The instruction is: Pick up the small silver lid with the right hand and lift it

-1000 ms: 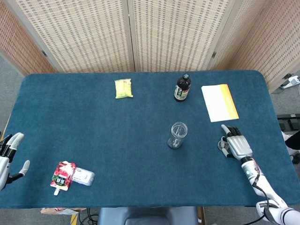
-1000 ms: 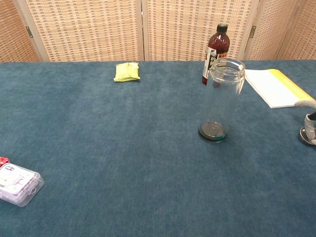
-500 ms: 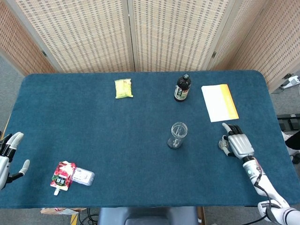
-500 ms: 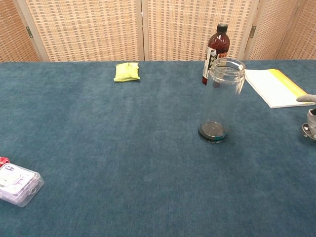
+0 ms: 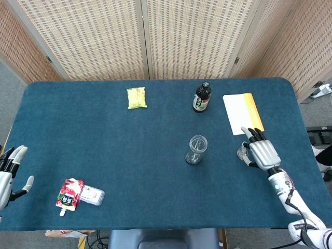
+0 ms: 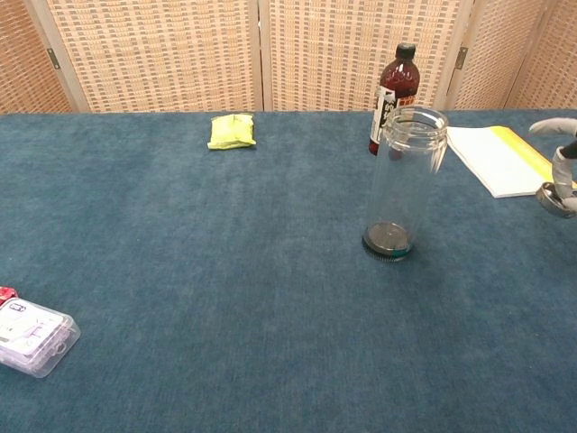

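Near edge, robot's left: left hand [image 5: 10, 174] at the table [image 5: 129, 150] corner, fingers spread, holding nothing. Just inboard lie a red pouch [image 5: 69, 193] and a clear plastic case [image 5: 91, 195], touching each other.

Near edge, right side: right hand [image 5: 261, 153] raised above the cloth, back of the hand to the head camera. The small silver lid [image 6: 552, 198] shows at the frame edge in the chest view, clear of the table and tucked under the fingers [image 6: 552, 126]. Head view shows much of it between thumb and index finger. Grip looks like a pinch on the rim, though the contact itself is mostly hidden.

Mid-table: clear jar [image 6: 403, 180] upright, well apart from the hand.

Far side: dark bottle [image 5: 201, 97], white and orange booklet [image 5: 243, 113] just beyond the fingertips, yellow packet [image 5: 137, 97] further left.

Risk: lid is thin, smooth metal and seems held by its edge only. A quick rise or wrist roll could tilt it out of the pinch; it would drop onto the cloth or booklet and might roll.
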`<action>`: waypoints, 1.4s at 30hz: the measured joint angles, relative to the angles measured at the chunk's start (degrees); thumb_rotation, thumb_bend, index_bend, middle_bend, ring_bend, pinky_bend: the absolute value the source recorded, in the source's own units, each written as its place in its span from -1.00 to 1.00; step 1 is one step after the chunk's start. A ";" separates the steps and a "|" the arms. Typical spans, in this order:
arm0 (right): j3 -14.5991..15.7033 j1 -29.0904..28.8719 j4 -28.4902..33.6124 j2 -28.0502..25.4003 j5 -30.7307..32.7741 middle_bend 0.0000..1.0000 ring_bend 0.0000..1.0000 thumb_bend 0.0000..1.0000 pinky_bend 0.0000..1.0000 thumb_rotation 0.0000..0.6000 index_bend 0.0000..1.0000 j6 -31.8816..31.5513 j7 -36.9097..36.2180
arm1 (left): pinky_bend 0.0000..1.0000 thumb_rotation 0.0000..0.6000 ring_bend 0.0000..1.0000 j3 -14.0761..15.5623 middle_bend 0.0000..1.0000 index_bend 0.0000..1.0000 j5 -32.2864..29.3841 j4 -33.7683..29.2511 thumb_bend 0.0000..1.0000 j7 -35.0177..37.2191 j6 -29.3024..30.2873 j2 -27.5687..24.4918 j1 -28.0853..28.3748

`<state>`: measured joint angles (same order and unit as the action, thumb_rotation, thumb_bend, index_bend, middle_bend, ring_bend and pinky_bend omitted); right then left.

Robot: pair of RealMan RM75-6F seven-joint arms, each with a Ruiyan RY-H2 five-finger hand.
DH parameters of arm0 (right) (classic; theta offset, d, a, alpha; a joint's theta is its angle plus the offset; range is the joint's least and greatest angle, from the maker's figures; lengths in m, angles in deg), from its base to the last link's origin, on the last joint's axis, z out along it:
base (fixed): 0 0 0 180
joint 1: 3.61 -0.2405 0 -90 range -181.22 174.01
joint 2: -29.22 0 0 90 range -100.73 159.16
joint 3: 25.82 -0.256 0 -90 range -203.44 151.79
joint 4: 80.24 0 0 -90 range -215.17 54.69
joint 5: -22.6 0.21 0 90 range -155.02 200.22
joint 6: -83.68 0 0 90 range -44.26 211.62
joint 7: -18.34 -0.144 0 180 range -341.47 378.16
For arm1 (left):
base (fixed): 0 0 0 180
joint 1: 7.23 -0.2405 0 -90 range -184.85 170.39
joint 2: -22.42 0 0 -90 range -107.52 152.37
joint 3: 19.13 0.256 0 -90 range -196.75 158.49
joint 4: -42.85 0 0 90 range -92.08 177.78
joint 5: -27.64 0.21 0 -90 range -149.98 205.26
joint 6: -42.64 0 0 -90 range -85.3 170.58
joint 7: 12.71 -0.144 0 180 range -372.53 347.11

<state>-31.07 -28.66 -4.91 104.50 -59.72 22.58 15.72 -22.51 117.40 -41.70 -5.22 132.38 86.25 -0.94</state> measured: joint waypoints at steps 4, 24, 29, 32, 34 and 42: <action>-1.38 -0.70 6.49 -3.71 0.58 -0.91 -1.00 -0.17 -1.00 1.00 0.22 -0.48 2.60 | -0.78 1.00 -1.00 -0.06 -0.83 -1.00 -0.29 -0.04 -0.30 -0.40 -0.31 0.15 0.10; -8.82 -7.34 28.50 -13.97 8.42 -0.90 -1.00 -0.18 -1.00 1.00 0.22 0.76 16.85 | -0.78 1.00 -1.00 -0.34 -0.83 -1.00 -0.89 0.06 -0.30 1.23 -0.40 -0.17 0.06; -9.69 -9.47 29.50 -13.10 10.39 -0.90 -1.00 -0.19 -1.00 1.00 0.22 1.64 19.00 | -0.78 1.00 -1.00 -0.43 -0.83 -1.00 -1.03 0.09 -0.30 1.98 -0.29 -0.37 -0.02; -10.06 -10.57 29.88 -12.51 11.28 -0.90 -1.00 -0.19 -1.00 1.00 0.22 1.95 20.08 | -0.78 1.00 -1.00 -0.55 -0.83 -1.00 -1.21 0.12 -0.30 2.77 -0.13 -0.60 -0.14; -10.19 -11.22 30.10 -12.09 11.91 -0.90 -1.00 -0.19 -1.00 1.00 0.22 2.16 20.94 | -0.78 1.00 -1.00 -0.61 -0.83 -1.00 -1.20 0.14 -0.30 3.14 0.12 -0.73 -0.23; -10.46 -13.96 30.78 -10.07 14.41 -0.90 -1.00 -0.19 -1.00 1.00 0.22 2.70 24.58 | -0.78 1.00 -1.00 -0.36 -0.83 -1.00 -0.54 -0.18 -0.30 3.90 0.81 -1.22 -0.59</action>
<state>-41.53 -42.62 25.88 94.43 -45.31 25.28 40.30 -22.87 116.86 -41.89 -1.32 133.19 85.04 -1.54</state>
